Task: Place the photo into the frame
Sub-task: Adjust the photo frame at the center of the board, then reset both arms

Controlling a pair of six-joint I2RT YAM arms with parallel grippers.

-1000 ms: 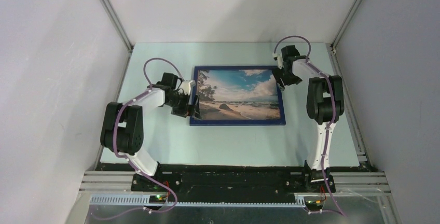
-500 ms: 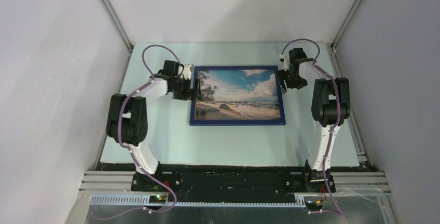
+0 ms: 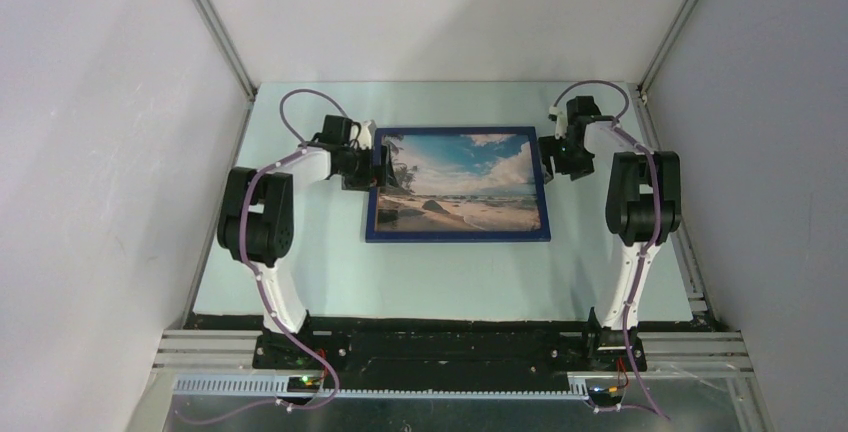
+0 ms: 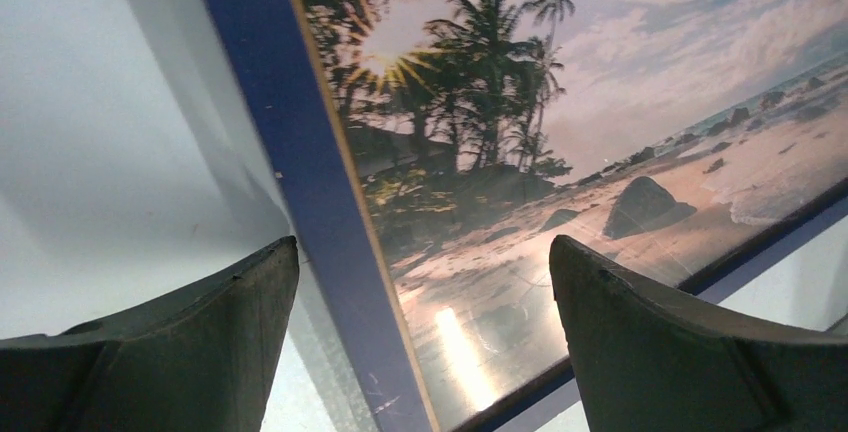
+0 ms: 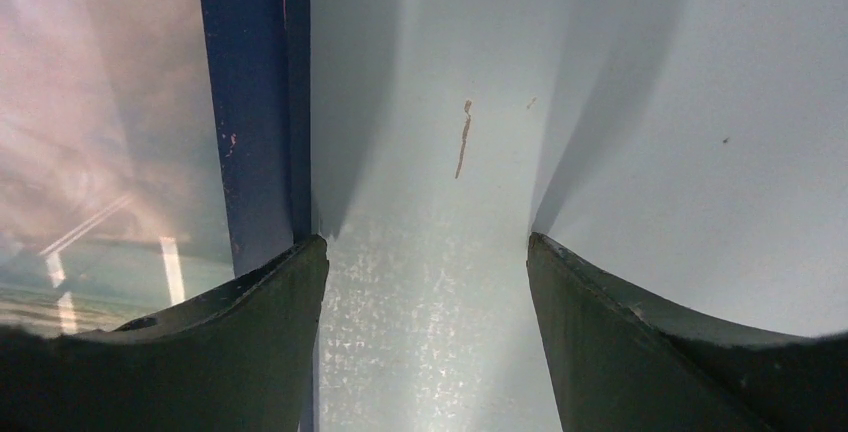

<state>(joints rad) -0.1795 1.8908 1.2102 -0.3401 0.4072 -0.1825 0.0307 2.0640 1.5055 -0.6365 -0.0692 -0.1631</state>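
Observation:
The frame (image 3: 458, 237) lies flat in the middle of the table, dark blue front up. The photo (image 3: 460, 180), a palm beach under a cloudy sky, shows behind its pane. My left gripper (image 3: 372, 177) is open at the frame's left edge. In the left wrist view it (image 4: 422, 252) straddles the blue border (image 4: 300, 152), one finger over the table and one over the photo (image 4: 560, 102), neither touching. My right gripper (image 3: 556, 157) is open beside the frame's right edge. The right wrist view shows only bare table inside that gripper (image 5: 426, 242), the border (image 5: 250, 102) by the left finger.
The pale table (image 3: 440, 282) is closed in by white walls on the left, right and back. Both arm bases (image 3: 300, 342) sit at the near edge. A small brown scratch (image 5: 463, 137) marks the table right of the frame.
My left gripper has slid farther back along the frame's left edge. My right gripper has shifted right, off the frame's right border. The frame has not moved.

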